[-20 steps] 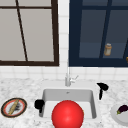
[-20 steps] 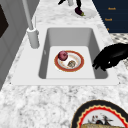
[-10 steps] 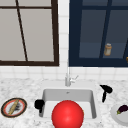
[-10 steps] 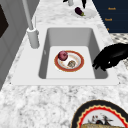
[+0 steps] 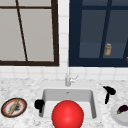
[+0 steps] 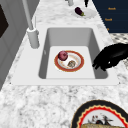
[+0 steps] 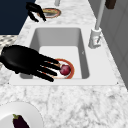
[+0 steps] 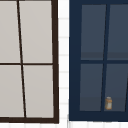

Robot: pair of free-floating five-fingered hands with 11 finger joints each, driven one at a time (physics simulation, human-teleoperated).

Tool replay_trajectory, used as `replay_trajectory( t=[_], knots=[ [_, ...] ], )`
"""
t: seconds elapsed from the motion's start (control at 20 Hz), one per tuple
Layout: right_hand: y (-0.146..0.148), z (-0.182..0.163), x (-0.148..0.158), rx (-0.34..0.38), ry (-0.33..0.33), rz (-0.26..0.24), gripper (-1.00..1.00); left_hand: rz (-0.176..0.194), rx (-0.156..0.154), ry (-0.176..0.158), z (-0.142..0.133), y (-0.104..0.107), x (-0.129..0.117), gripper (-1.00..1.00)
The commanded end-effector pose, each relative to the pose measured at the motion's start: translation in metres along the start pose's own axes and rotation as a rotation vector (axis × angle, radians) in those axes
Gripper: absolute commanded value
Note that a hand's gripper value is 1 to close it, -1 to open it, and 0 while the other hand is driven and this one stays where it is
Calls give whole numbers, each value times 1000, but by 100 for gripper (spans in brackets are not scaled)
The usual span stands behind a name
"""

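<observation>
Left hand is seen at the left rim of the sink, hovering over the edge with its fingers curled inward and holding nothing; in the left side view the same hand hangs above the sink's near wall. Right hand is held in the air right of the sink, above the counter, fingers straight and pointing down; in the right side view it is stretched over the sink's edge, fingers spread and extended toward the basin, touching nothing. On the sink floor a red-rimmed plate is found, carrying a red apple and a small brownish item. A white plate with an eggplant lies just beside the right hand. A patterned plate lies left of the sink. A faucet stands behind the basin.
</observation>
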Motion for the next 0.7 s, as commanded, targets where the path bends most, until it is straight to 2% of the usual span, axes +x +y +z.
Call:
replay_trajectory(
  t=[0.0,0.4,0.65],
  knots=[
    [-2,1,1,-48,82,-100,-100,0,0,0,0,0,0,0],
    [-4,5,0,-90,230,-132,-100,0,0,0,0,0,0,0],
    [-9,17,2,-86,276,-172,-100,0,0,0,0,0,0,0]
  ],
)
